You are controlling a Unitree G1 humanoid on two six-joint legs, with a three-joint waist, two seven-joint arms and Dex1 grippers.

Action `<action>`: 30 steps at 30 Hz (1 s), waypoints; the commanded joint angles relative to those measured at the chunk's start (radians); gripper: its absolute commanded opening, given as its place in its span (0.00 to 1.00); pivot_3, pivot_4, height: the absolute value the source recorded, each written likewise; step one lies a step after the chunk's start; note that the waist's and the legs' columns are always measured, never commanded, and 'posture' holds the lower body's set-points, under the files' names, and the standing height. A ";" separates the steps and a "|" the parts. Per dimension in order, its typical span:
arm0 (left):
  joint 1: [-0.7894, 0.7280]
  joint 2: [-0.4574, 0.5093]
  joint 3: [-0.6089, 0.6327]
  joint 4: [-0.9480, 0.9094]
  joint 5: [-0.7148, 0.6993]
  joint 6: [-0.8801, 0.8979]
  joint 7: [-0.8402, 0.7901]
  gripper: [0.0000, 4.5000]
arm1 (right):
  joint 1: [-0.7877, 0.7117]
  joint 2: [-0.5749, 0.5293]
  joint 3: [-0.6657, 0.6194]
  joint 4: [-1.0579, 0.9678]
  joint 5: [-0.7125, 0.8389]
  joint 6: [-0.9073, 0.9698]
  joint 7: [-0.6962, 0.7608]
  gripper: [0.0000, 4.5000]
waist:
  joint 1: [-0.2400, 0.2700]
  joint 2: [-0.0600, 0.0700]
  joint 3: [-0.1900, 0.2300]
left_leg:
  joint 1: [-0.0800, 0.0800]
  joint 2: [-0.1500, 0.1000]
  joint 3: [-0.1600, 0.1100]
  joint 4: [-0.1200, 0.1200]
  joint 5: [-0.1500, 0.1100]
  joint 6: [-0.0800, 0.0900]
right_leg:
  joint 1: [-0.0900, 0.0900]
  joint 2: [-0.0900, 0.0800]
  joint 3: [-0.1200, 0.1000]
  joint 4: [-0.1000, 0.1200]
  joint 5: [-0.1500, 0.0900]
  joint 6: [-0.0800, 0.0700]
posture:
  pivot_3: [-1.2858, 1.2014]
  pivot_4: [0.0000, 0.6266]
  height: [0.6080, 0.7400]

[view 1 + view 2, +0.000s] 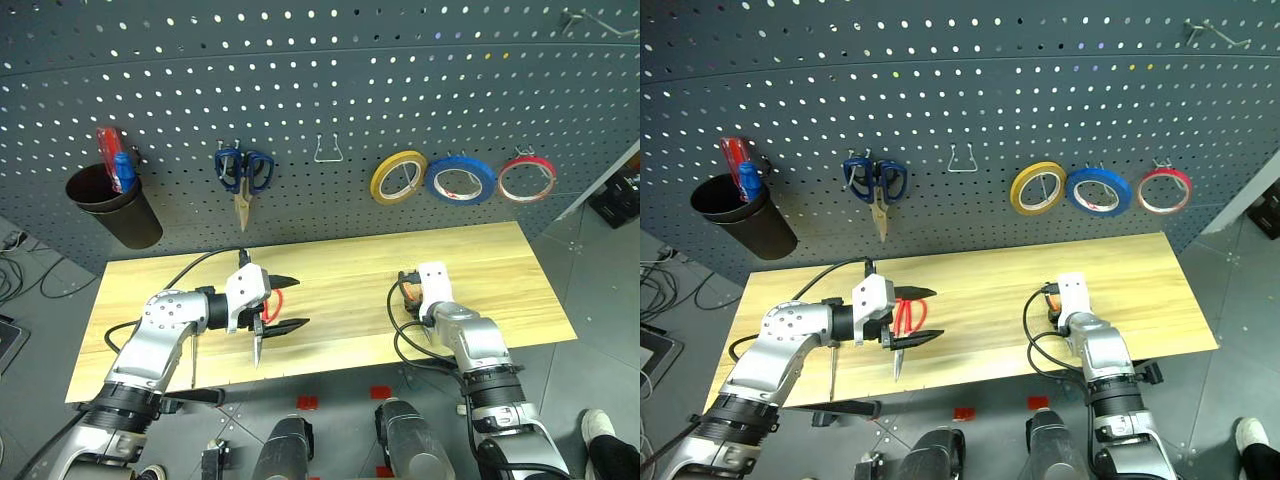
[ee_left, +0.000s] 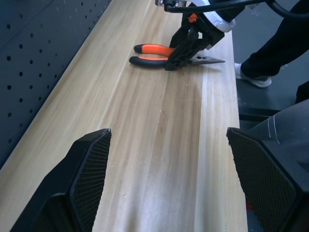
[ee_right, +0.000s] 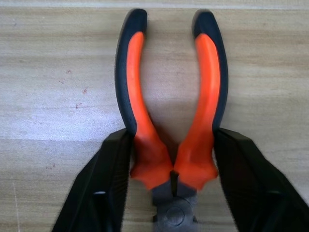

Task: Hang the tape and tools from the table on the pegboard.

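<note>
On the pegboard (image 1: 300, 90), black cup (image 1: 115, 210) holds red and blue items; right tool (image 3: 171, 159) clamps pliers (image 3: 169, 96), left tool (image 1: 280, 303) apart.

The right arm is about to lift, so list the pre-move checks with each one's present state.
1. Right end effector straddles the pliers low on the handles, near the pivot: ok.
2. Both its fingers lie against the handles: ok.
3. Grip firm enough to lift the pliers off the table: cannot tell.
4. Free hook on the pegboard, between the blue scissors and the yellow roll: ok.
5. Left end effector open and well apart from the pliers: ok.
6. Blue tape already hung: ok.
</note>
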 commanded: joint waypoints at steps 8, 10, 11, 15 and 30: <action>0.144 -0.011 0.157 -0.099 -0.100 0.032 0.087 0.90 | 0.175 0.066 0.155 -0.544 0.059 -0.164 0.080 0.50 | -0.001 0.000 0.000 | -0.011 0.002 0.000 0.000 0.003 -0.005 | -0.012 0.000 0.000 0.002 0.000 0.000 | 0.50 0.35 1.00; 0.153 -0.033 0.181 -0.124 -0.129 0.048 0.113 0.90 | 0.216 0.090 0.173 -0.671 0.074 -0.200 0.073 0.50 | 0.003 0.000 0.000 | -0.014 0.002 -0.001 0.001 0.004 -0.006 | -0.014 0.000 -0.001 0.002 0.000 0.000 | 0.50 0.35 1.00; 0.152 -0.047 0.195 -0.134 -0.147 0.051 0.125 0.90 | 0.221 0.100 0.181 -0.728 0.083 -0.214 0.075 0.50 | 0.007 0.000 0.000 | -0.014 0.002 -0.001 0.001 0.003 -0.006 | -0.014 -0.001 -0.001 0.002 0.000 0.000 | 0.50 0.35 1.00; 0.130 -0.099 0.249 -0.180 -0.226 0.083 0.178 0.90 | 0.141 0.143 0.207 -0.815 0.106 -0.276 0.079 0.50 | 0.025 0.000 0.000 | -0.014 0.001 -0.001 0.003 0.003 -0.006 | -0.013 -0.001 -0.001 0.003 0.001 -0.001 | 0.50 0.36 1.00; 0.067 -0.165 0.313 -0.343 -0.275 0.172 0.400 0.90 | -0.488 0.221 0.151 -0.147 0.049 -0.882 0.060 0.50 | 0.026 -0.001 -0.001 | -0.014 0.000 -0.002 0.005 0.005 -0.009 | -0.013 0.000 -0.002 0.003 0.001 -0.001 | 0.53 0.33 1.00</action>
